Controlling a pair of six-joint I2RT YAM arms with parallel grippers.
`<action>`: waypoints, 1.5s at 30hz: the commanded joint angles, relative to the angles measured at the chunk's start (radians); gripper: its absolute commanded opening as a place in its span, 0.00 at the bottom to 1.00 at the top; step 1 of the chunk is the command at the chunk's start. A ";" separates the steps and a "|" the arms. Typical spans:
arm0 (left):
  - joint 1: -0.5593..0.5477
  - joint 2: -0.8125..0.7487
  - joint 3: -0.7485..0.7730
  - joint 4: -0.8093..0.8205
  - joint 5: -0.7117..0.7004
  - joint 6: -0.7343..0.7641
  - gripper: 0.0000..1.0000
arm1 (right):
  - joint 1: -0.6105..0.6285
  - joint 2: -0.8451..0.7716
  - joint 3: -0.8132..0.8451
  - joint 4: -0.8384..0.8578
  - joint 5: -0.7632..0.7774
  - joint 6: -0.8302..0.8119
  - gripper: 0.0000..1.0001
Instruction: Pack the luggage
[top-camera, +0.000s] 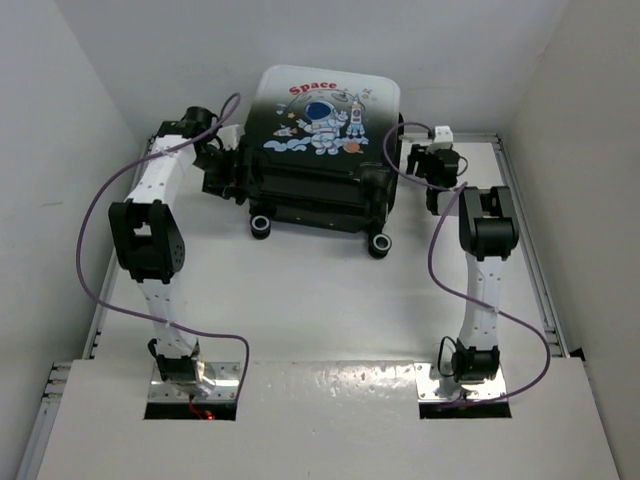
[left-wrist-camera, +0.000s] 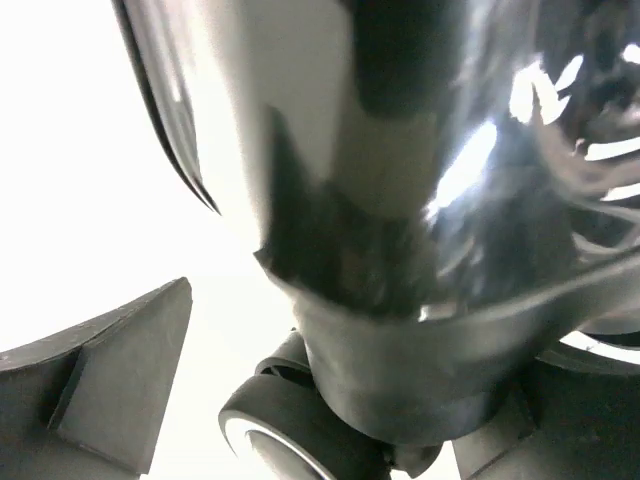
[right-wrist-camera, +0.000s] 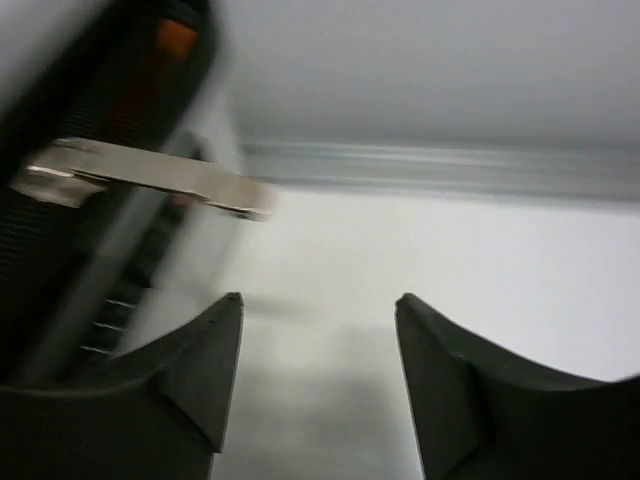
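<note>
The luggage (top-camera: 320, 150) lies on the counter (top-camera: 320, 310) at 12 o'clock, lid shut, wheels (top-camera: 262, 225) toward my bases. I judge packing near complete: nothing loose shows outside it. Whether the zip is fully run I cannot tell. Shell: white fading to black, astronaut print, red "Space". My left gripper (top-camera: 228, 170), at its 9 o'clock side, stands apart, holding nothing. My right gripper (right-wrist-camera: 320, 310), at 3 o'clock, is likewise apart and empty, beside a metal zip pull (right-wrist-camera: 150, 178).

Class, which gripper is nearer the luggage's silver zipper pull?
Right. The right gripper is open just beside the zipper pull; the left gripper is at the luggage's opposite side.
</note>
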 joint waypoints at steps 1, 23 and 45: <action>0.148 -0.062 -0.067 0.415 -0.228 -0.068 0.99 | -0.056 -0.174 -0.162 -0.009 -0.009 0.089 0.68; -0.099 -0.496 -0.299 0.554 0.111 -0.042 0.99 | 0.023 -0.384 -0.338 -0.414 -0.333 0.682 0.20; -0.671 -0.109 0.027 0.200 -0.374 -0.335 0.99 | -0.323 -0.743 -0.625 -0.636 -0.325 0.412 0.23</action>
